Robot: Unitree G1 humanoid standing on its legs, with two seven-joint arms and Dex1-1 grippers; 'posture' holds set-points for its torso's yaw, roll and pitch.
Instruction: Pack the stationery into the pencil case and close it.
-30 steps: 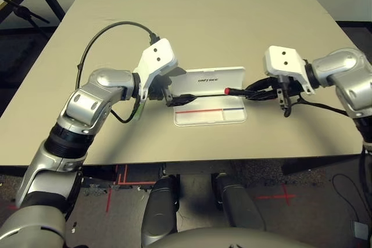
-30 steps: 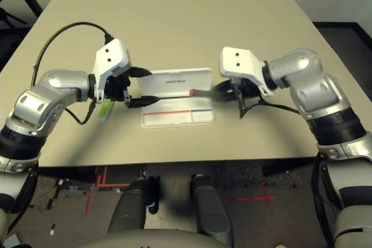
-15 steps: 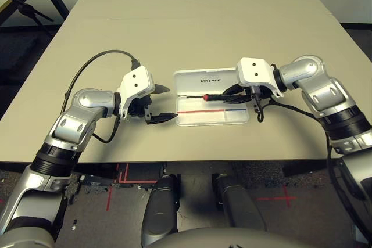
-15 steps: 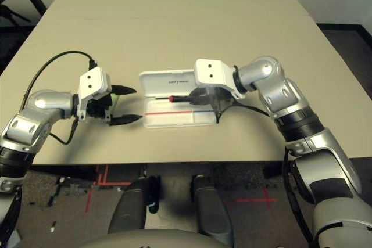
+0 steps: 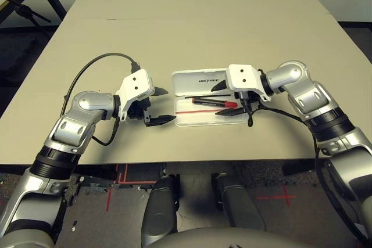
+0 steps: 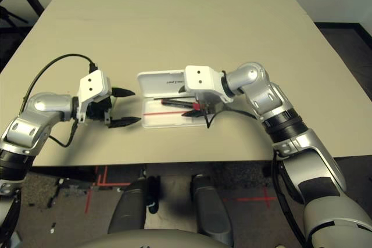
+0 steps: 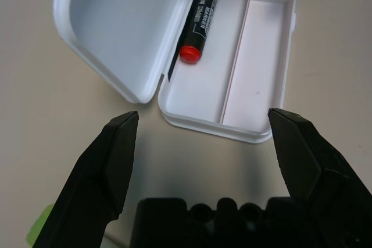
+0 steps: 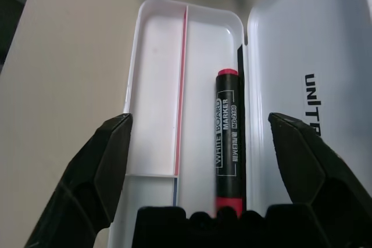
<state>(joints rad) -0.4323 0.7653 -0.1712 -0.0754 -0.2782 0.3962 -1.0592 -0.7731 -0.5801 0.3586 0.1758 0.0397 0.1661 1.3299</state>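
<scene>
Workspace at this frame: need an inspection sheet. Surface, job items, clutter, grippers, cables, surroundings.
Surface: beige table, bare beyond the work area.
Pencil case: white pencil case lies open, lid folded back, "UNITREE" lettering on it.
Marker: red-and-black whiteboard marker lies in the tray's compartment next to the lid; the other compartment is empty.
Highlighter: a light-green sliver by the left gripper, probably the highlighter, on the table outside the case.
Metal block: nothing seen.
Clutter: nothing seen.
Grippers: left gripper open beside the case, empty; right gripper open over the tray, marker lying free below.
Cables: black cable loops off the left wrist; another hangs from the right wrist.
Surroundings: dark floor, red tape marks.
</scene>
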